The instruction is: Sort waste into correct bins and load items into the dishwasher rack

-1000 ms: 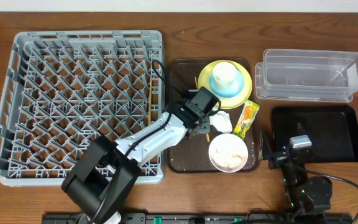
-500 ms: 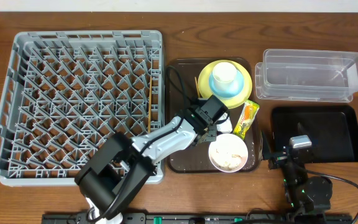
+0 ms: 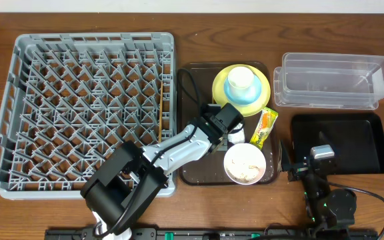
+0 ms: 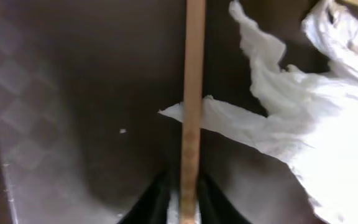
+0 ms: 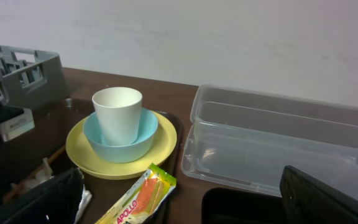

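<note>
My left gripper [image 3: 227,131] is low over the brown serving tray [image 3: 193,170], its jaws closed round a wooden chopstick [image 4: 192,93] next to the crumpled white napkin [image 4: 303,130]. A second chopstick [image 3: 160,107] lies in the grey rack [image 3: 85,107]. The white cup [image 3: 241,79] stands in the light blue dish [image 5: 120,142] on the yellow plate [image 3: 262,90]. The white bowl [image 3: 245,163] holds rice scraps. The snack wrapper [image 3: 265,128] lies at the tray's right edge. My right gripper [image 5: 185,205] is open and empty at the front right.
The clear tub [image 3: 332,81] stands at the back right, with the black tray [image 3: 342,143] in front of it. The rack fills the left half of the table. My left arm stretches from the front edge across the rack's front right corner.
My left gripper has moved right along the brown tray to the napkin's edge, then settled there. The right arm has not moved.
</note>
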Robot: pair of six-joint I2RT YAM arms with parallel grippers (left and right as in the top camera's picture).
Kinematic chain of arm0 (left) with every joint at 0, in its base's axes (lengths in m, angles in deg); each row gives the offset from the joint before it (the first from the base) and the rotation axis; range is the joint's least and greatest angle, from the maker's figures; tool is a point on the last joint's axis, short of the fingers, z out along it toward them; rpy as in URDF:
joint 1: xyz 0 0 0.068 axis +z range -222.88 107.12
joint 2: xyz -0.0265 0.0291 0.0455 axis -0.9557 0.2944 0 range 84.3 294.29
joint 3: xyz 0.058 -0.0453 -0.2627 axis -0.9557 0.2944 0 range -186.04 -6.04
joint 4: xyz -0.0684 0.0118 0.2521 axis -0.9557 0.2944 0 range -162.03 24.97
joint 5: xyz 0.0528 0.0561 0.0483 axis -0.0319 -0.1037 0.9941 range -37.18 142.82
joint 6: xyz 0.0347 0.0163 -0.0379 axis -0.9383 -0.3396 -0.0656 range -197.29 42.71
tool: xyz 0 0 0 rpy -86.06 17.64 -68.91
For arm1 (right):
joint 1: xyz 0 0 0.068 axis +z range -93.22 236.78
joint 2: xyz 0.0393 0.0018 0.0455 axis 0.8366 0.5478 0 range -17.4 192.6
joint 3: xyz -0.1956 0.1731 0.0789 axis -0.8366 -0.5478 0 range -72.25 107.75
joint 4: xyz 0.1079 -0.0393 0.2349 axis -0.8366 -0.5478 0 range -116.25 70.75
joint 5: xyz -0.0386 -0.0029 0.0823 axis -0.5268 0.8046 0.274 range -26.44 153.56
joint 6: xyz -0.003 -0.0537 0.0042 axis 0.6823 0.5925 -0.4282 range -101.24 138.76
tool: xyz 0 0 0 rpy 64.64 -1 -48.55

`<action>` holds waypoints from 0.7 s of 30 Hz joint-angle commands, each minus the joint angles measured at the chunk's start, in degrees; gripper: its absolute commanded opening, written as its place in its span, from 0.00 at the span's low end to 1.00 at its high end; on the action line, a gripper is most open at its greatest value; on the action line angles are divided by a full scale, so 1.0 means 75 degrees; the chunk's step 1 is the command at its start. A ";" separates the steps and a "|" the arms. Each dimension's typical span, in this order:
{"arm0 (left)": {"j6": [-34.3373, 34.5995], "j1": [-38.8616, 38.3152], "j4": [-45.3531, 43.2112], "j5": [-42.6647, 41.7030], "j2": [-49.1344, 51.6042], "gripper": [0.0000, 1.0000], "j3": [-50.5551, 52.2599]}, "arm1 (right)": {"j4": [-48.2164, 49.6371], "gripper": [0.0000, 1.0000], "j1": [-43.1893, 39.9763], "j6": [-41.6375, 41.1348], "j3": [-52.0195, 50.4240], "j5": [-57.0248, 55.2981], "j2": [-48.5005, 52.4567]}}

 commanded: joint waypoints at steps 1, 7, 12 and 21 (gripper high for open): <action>-0.0061 0.0023 0.0169 0.0358 -0.0122 0.10 0.0099 | -0.0032 0.99 -0.0090 -0.0093 -0.0012 -0.0047 -0.0017; -0.0061 0.0023 0.0315 0.0358 -0.0122 0.06 0.0099 | -0.0032 0.99 -0.0090 -0.0093 -0.0012 -0.0047 -0.0017; -0.0085 0.0026 0.0315 0.0358 -0.0256 0.06 0.0090 | -0.0032 0.99 -0.0090 -0.0093 -0.0012 -0.0047 -0.0017; -0.0221 0.0026 0.0347 0.0364 -0.1743 0.06 0.0079 | -0.0032 0.99 -0.0090 -0.0093 -0.0012 -0.0047 -0.0017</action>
